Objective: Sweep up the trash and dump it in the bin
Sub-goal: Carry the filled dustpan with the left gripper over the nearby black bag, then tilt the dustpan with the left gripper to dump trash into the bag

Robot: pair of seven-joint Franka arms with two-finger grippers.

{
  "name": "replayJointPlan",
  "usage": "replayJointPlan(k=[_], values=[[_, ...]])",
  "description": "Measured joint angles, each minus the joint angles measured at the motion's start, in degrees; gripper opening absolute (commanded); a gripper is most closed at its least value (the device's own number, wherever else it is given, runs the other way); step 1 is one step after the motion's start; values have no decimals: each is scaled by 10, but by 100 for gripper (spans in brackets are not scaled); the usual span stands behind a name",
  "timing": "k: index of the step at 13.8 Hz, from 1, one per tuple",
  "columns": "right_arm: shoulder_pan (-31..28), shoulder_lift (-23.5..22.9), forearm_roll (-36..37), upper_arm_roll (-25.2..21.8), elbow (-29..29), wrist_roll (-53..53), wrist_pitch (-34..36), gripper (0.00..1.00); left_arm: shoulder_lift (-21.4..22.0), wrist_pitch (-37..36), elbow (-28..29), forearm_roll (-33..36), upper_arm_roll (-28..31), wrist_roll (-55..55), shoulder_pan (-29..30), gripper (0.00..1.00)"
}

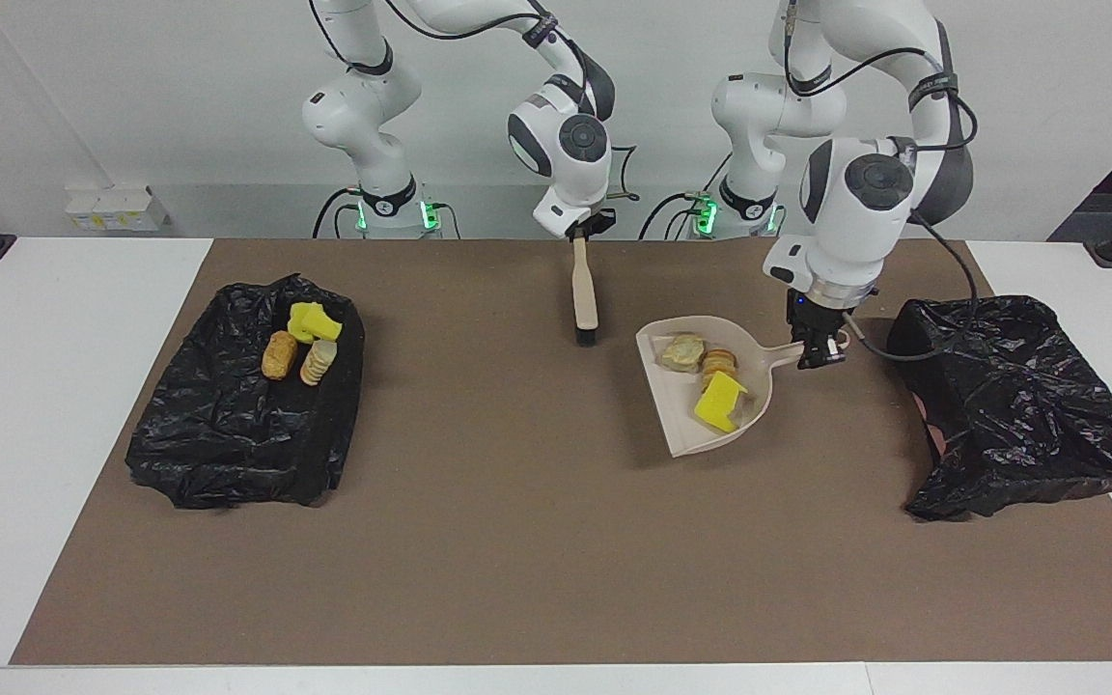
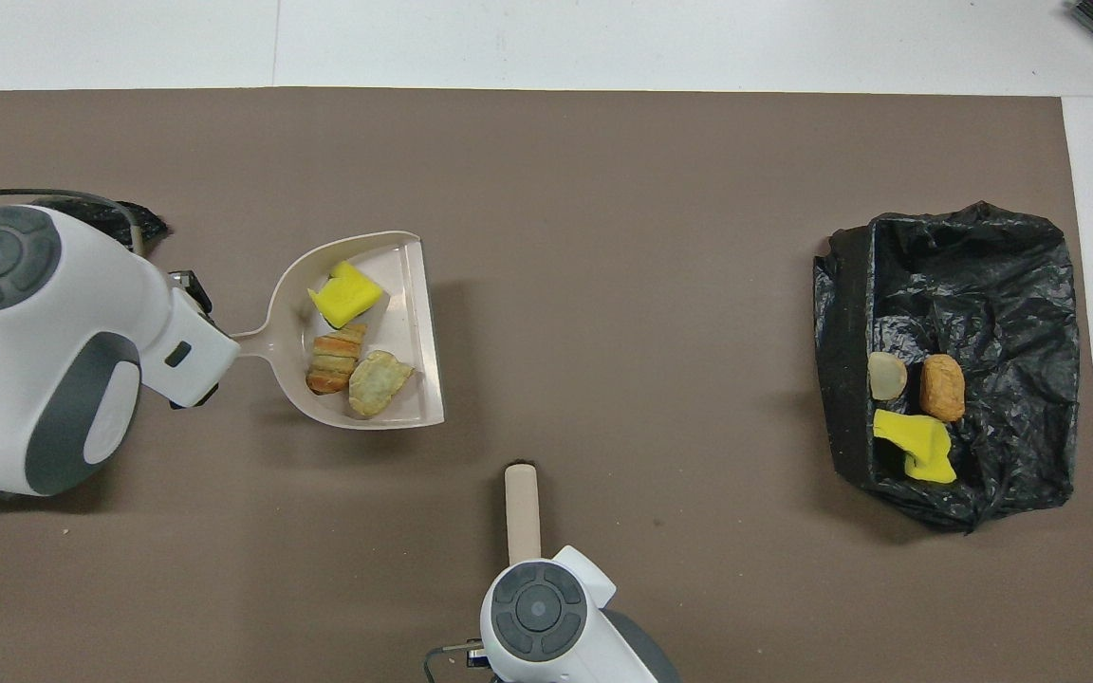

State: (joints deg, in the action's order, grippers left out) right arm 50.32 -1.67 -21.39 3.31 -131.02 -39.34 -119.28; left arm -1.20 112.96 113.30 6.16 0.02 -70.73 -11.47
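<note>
A brown mat (image 1: 517,560) is spread over a white tabletop (image 1: 35,405), seen from across the table with two white robot arms at the top of the frame.

Right of centre, a beige dustpan (image 1: 681,425) is held off the mat by its handle, which is gripped in the clenched left claw (image 1: 815,353). Three bits of trash are carried in the pan: a yellow sponge chunk (image 1: 718,399), a golden-brown ridged lump (image 1: 719,363) and a pale bread-like lump (image 1: 682,351).

At the right edge of the frame a crumpled black bag (image 1: 1019,405) is seen, just beside the left claw.

At upper centre a beige brush (image 1: 584,294) is held roughly level, bristles down over the mat, its handle clenched in the right claw (image 1: 582,232).

At the left of the frame a bin lined with a black bag (image 1: 228,434) is set on the mat. Inside it, toward the robots, more trash is gathered: yellow sponge pieces (image 1: 313,321), a golden-brown lump (image 1: 279,354) and a pale ridged lump (image 1: 318,362), all touching or nearly so.

In the overhead view the dustpan (image 2: 411,313) is shown at middle left and the bin (image 2: 1002,275) at far right.
</note>
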Motion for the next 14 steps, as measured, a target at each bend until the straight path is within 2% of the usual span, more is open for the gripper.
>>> replayJointPlan(k=[1, 2, 8, 14], values=[[1, 0, 0, 0, 0, 0, -1, 94, 2, -18, -17, 0, 1, -16, 11, 0], [2, -1, 0, 0, 0, 0, -2, 100, 4, -29, -29, -2, 1, -34, 23, 0], [-9, -8, 18, -5, 28, 0, -14, 100, 4, -37, -43, -13, 4, -136, 139, 0], [-166, -5, 151, -11, 93, 13, -14, 100, 4, -30, -45, 9, 14, -263, 282, 0]])
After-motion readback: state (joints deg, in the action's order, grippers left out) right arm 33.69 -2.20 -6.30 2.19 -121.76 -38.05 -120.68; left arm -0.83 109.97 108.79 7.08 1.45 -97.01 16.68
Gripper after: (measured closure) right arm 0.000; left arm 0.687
